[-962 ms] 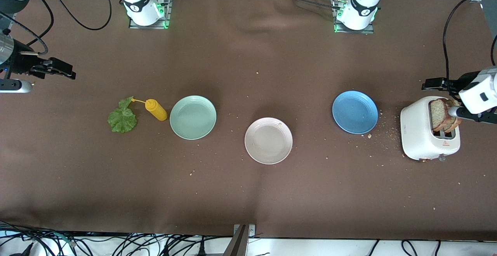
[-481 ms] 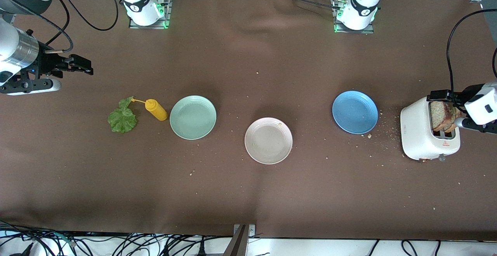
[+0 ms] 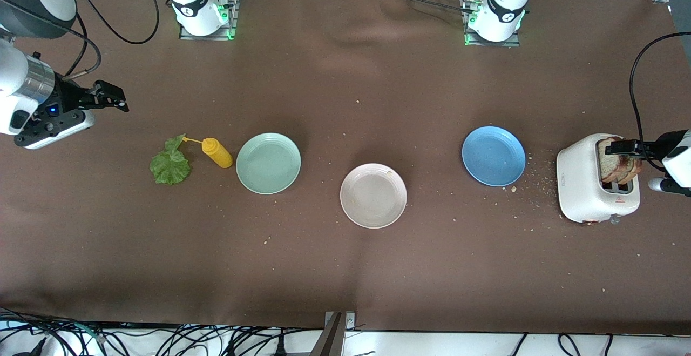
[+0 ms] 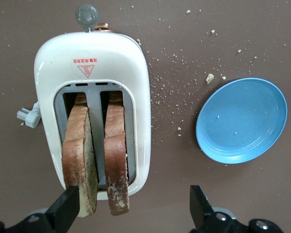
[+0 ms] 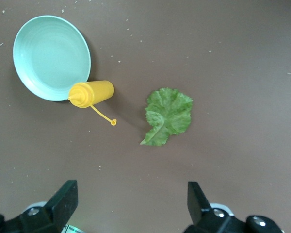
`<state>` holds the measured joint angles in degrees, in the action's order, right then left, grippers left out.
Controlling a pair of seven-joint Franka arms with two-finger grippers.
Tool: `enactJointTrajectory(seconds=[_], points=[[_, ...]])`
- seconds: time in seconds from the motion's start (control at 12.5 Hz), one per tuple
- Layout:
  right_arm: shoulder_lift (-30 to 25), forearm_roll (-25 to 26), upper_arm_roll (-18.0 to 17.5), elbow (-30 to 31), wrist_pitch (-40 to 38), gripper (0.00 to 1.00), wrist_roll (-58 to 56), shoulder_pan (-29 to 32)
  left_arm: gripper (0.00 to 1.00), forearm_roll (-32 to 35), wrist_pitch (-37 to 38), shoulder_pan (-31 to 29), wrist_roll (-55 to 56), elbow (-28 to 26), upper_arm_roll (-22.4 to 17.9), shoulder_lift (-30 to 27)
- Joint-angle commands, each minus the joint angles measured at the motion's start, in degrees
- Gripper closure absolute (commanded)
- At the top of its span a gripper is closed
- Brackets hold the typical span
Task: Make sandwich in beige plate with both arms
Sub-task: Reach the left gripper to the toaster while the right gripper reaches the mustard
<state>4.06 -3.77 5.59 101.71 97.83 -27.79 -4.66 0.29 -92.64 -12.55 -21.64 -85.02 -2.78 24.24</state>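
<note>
Two brown toast slices [image 3: 617, 162] [image 4: 117, 160] stand upright in the white toaster [image 3: 583, 183] [image 4: 92, 53] at the left arm's end of the table. My left gripper [image 3: 625, 147] [image 4: 133, 208] hovers open over the toaster's end, holding nothing. The green lettuce leaf [image 3: 170, 165] [image 5: 168, 115] lies flat toward the right arm's end. My right gripper [image 3: 109, 97] [image 5: 131, 201] hangs open over bare cloth, apart from the leaf. The empty beige plate [image 3: 373, 195] sits mid-table.
A yellow squeeze bottle [image 3: 217, 152] [image 5: 92, 93] lies between the lettuce and a mint-green plate [image 3: 268, 162] [image 5: 48, 56]. A blue plate [image 3: 493, 155] [image 4: 241, 120] sits beside the toaster, with crumbs scattered between them.
My left gripper has come in over the toaster and its toast. My right gripper has swung in over the table toward the lettuce. Both stay open.
</note>
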Motion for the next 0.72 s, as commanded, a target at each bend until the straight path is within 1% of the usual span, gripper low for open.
enactJointTrajectory(seconds=[0.0, 0.08, 0.16, 0.24, 0.4, 0.48, 0.64], points=[[-1.25, -5.19, 2.4, 5.07, 2.28, 0.0, -5.6, 0.17, 0.0, -0.64, -0.52, -0.2, 0.98, 1.87, 0.23, 1.33], [-1.08, -5.89, 3.36, 5.94, 2.46, 0.0, -9.18, 0.26, 0.0, -0.64, -0.87, -0.11, 1.86, 1.96, 0.32, 1.33], [-0.9, -8.42, 4.33, 6.39, 3.5, 0.0, -13.3, 0.26, 0.0, -0.72, -0.88, -0.02, 2.65, 1.96, 0.32, 1.42], [0.06, -10.36, 4.51, 6.57, 5.69, 0.0, -17.95, 0.26, 0.0, -0.64, -0.88, -0.02, 2.92, 1.96, 0.32, 1.42], [2.78, -14.22, 6.17, 7.61, 11.14, 0.0, -30.86, 0.26, 0.0, -0.64, -1.14, -0.02, 3.45, 1.87, 0.41, 1.6], [3.92, -18.6, 7.92, 8.06, 11.77, 0.0, -37.8, 0.26, 0.0, -0.72, -3.32, 0.07, 3.71, 1.79, 0.41, 1.51], [6.99, -28.17, 9.52, 8.59, 12.04, 0.0, -50.11, 0.26, 0.0, -0.72, -4.3, 0.07, 4.68, 0.73, 0.5, 1.42]])
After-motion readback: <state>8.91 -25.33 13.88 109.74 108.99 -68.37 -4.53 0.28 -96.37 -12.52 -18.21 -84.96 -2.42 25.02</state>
